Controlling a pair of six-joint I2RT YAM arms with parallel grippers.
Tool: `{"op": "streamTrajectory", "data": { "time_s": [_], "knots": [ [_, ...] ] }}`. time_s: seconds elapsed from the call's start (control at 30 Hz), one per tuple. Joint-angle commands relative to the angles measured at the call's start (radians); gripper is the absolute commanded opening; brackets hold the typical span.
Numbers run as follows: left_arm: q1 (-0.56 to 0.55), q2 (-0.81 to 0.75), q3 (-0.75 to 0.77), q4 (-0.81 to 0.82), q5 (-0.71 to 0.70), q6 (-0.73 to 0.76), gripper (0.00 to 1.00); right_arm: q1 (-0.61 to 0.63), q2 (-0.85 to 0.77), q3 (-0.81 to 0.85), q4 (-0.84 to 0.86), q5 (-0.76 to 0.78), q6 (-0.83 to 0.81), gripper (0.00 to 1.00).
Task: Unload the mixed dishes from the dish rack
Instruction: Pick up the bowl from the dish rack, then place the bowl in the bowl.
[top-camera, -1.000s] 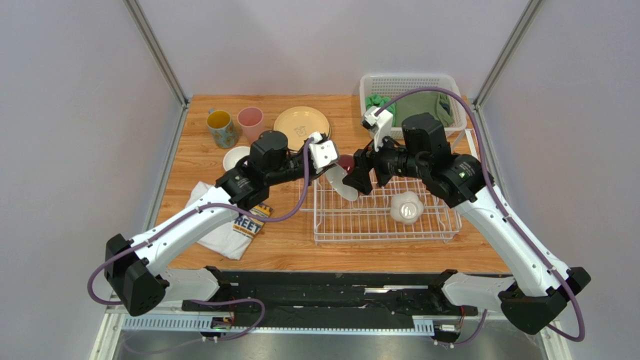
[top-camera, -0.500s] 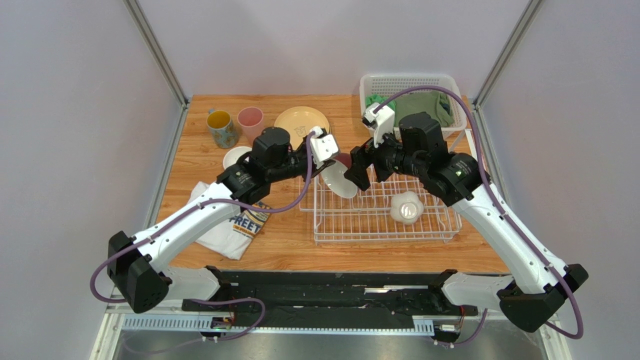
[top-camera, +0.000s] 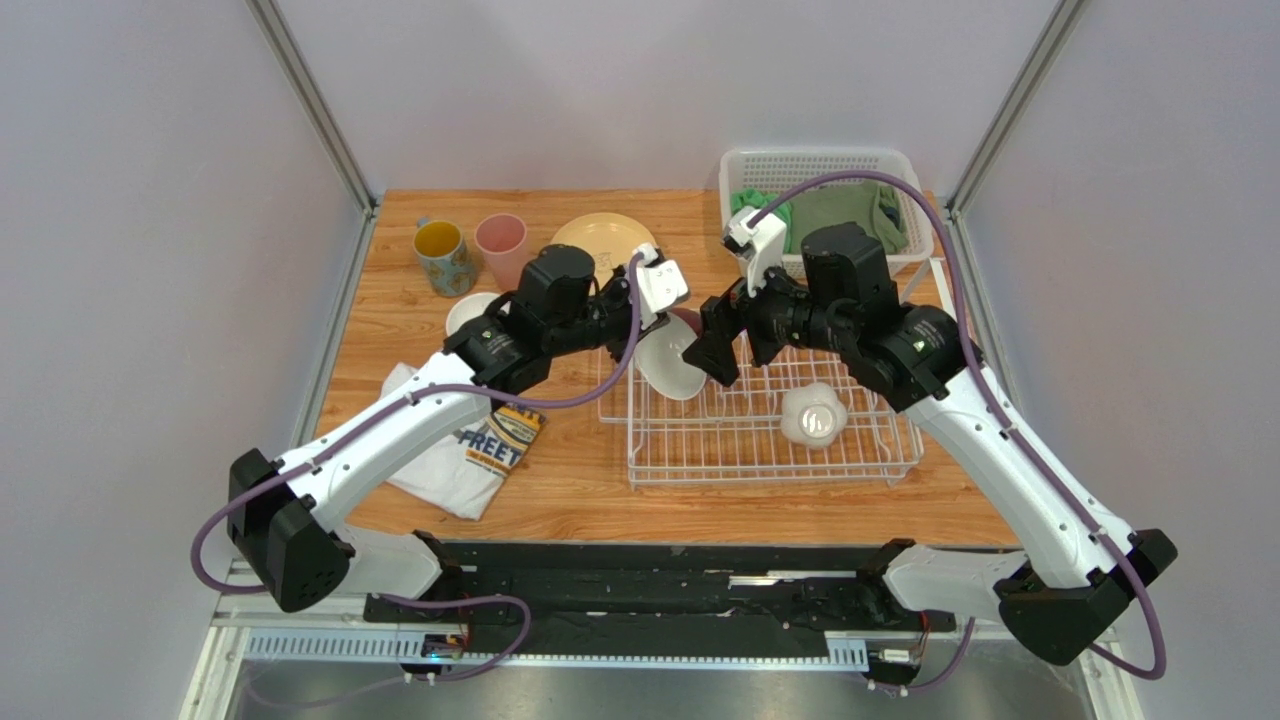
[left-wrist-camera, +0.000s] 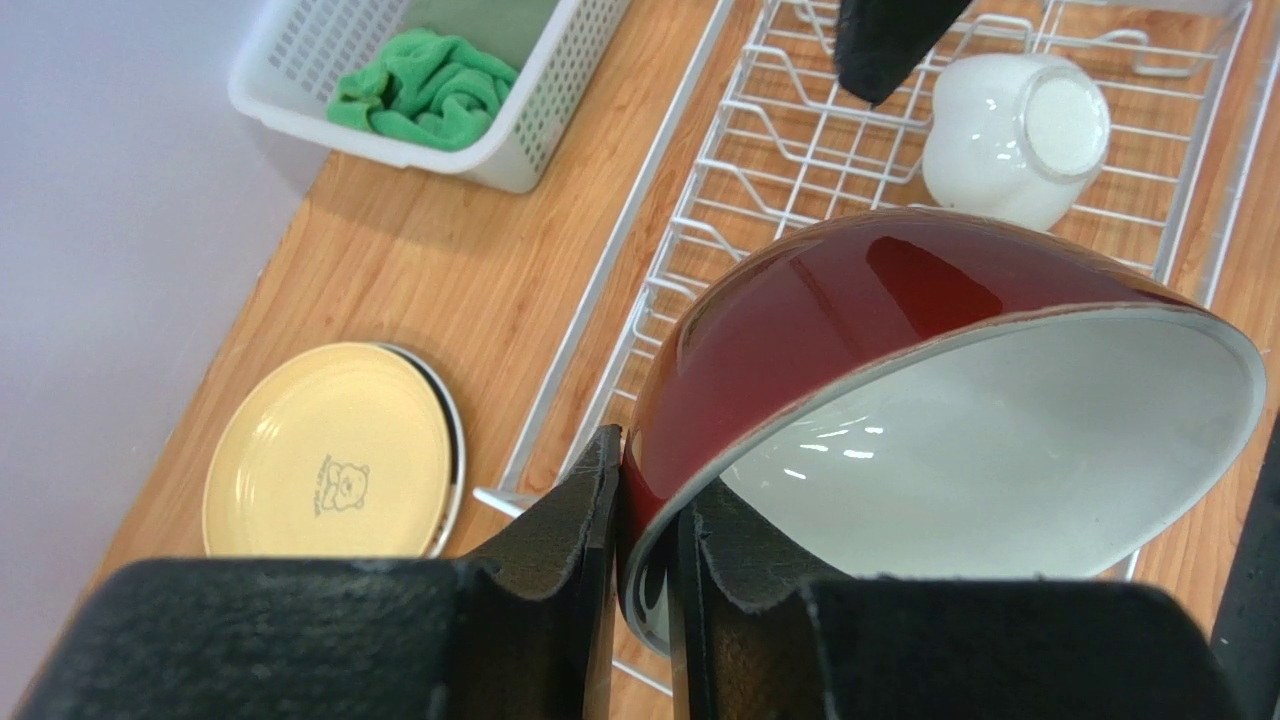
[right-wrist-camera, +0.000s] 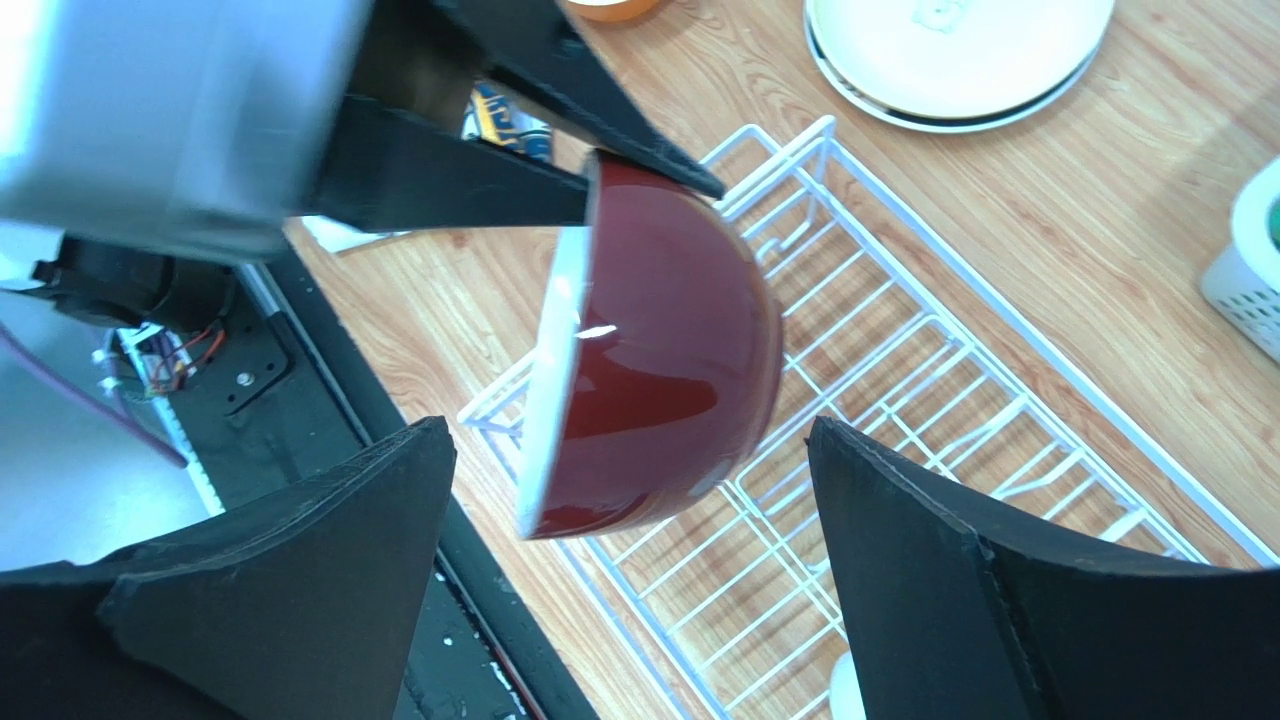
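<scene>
Over the wooden table (top-camera: 571, 473), left gripper (left-wrist-camera: 649, 483) pinches dark red bowl (left-wrist-camera: 842, 315) by its rim, right gripper (right-wrist-camera: 628, 435) spread wide; slow, level carry should prevent slipping

Wider right fingers (right-wrist-camera: 278, 593) — dark red bowl (right-wrist-camera: 669, 353) shifted left

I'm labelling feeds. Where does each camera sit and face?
Top external: above and behind the arms, looking down at the table; both arms show.
Left wrist: on the left arm, facing the dish rack; left claw gripping the dark red bowl.
Right wrist: looking down on that bowl; open right claw flanks it.
Shared: both wrist views show bowl and rack.
</scene>
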Motion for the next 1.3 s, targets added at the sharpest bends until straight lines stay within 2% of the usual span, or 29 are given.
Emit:
{"op": "streamTrajectory", "data": {
  "time_s": [0.0, 0.17, 0.27, 0.4, 0.53, 1.03, 1.27],
  "knots": [
    [-0.004, 0.011, 0.073, 0.043, -0.029, -0.014, 0.0, -0.005, -0.033, 0.017, 0.048, -0.072, -0.015, 0.93],
    [-0.004, 0.019, 0.073, 0.04, -0.048, -0.012, 0.0, -0.005, -0.048, 0.019, 0.05, -0.057, -0.015, 0.93],
    [-0.004, 0.019, 0.074, 0.036, -0.072, -0.006, 0.0, -0.005, -0.063, 0.023, 0.053, 0.014, -0.019, 0.93],
    [-0.001, 0.013, 0.086, 0.015, -0.135, 0.018, 0.0, -0.007, -0.085, 0.017, 0.067, 0.193, -0.033, 0.94],
    [0.028, 0.018, 0.108, -0.034, -0.154, 0.018, 0.0, -0.03, -0.112, -0.004, 0.085, 0.264, -0.031, 0.94],
    [0.391, 0.001, 0.249, -0.373, -0.099, -0.008, 0.0, -0.099, -0.129, -0.023, 0.087, 0.275, 0.002, 0.93],
    [0.649, 0.068, 0.304, -0.519, -0.042, 0.017, 0.0, -0.1, -0.092, -0.001, 0.073, 0.276, 0.012, 0.93]
  ]
}}
